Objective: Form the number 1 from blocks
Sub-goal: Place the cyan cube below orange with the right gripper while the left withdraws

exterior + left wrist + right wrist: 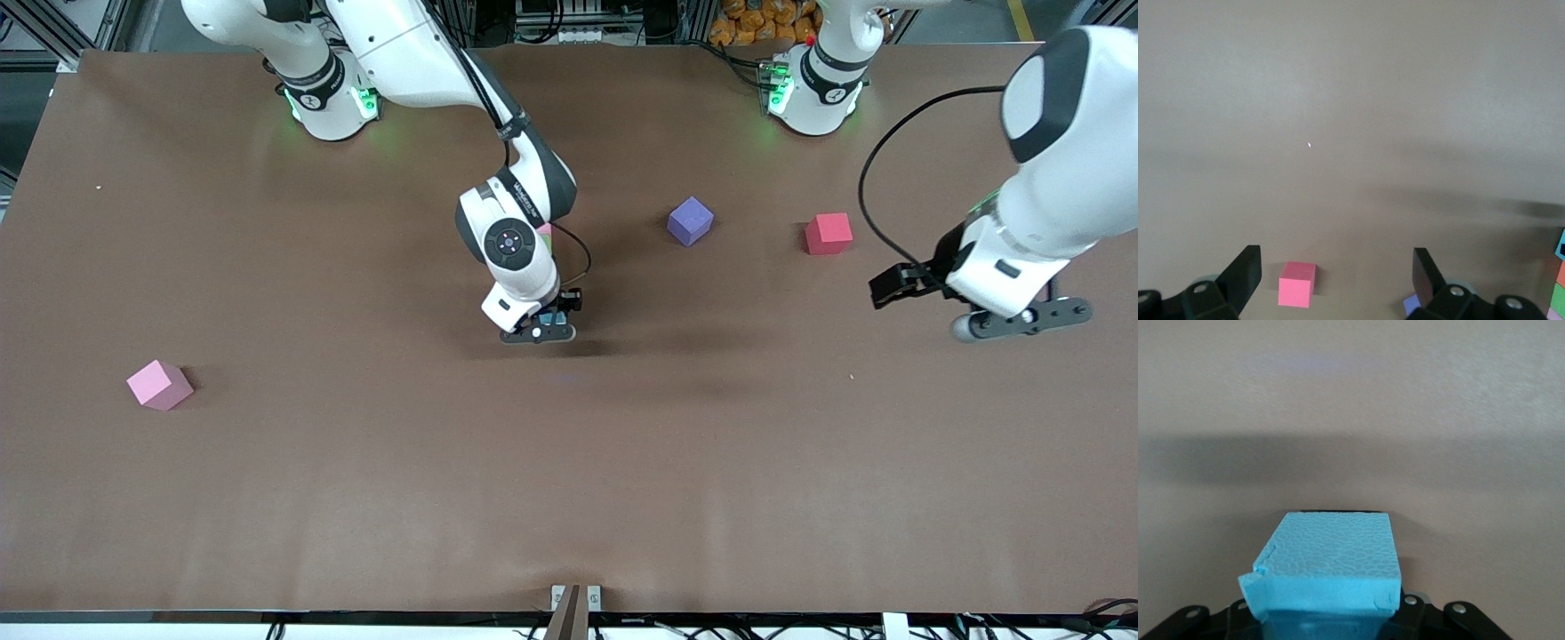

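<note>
Lettering on right arm unreadable; right gripper (544, 327) grips light blue cube (1328, 563).

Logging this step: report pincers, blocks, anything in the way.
Right pincer shut on light blue block, mid-table. Left pincer open, moving over its arm's end. Purple block and pink block loose. Red cube beside purple.

Probably a robotics lab: two bench-mounted arms on a brown-covered table (356, 498), aluminium framing (53, 31) and cables (1022, 627) around it.
</note>
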Action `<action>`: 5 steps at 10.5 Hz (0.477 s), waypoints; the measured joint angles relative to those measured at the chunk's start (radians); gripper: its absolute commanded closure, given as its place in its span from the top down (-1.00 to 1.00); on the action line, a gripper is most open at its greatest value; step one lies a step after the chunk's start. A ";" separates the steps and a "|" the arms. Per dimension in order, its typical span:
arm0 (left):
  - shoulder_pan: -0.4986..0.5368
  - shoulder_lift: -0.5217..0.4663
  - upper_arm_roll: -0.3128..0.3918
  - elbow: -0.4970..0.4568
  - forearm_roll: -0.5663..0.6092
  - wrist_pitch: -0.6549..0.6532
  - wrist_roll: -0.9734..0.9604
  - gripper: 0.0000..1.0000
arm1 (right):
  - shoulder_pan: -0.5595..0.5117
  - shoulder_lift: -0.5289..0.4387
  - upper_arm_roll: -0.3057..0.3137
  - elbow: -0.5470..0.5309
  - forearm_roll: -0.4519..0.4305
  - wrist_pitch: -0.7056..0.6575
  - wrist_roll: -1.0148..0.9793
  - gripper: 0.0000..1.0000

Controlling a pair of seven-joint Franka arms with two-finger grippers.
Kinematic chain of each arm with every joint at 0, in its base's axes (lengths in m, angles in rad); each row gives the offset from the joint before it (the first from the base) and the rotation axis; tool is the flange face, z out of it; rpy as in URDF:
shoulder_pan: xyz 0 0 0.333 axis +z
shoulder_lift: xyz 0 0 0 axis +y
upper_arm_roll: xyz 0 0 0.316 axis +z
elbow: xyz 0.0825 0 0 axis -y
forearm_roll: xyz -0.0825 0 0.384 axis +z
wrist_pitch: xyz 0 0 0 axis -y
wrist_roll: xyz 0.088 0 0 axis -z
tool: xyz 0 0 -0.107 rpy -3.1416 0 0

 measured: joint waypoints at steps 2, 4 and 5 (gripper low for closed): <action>0.001 0.000 0.021 -0.003 -0.009 0.000 0.038 1.00 | -0.002 -0.017 0.000 -0.027 0.000 0.000 0.000 0.22; 0.000 0.002 0.023 -0.014 -0.015 0.000 0.042 1.00 | -0.004 -0.018 0.000 -0.030 0.000 0.000 0.000 0.22; -0.001 0.005 0.023 -0.018 -0.016 0.000 0.042 1.00 | -0.006 -0.018 0.000 -0.030 0.000 0.000 0.000 0.22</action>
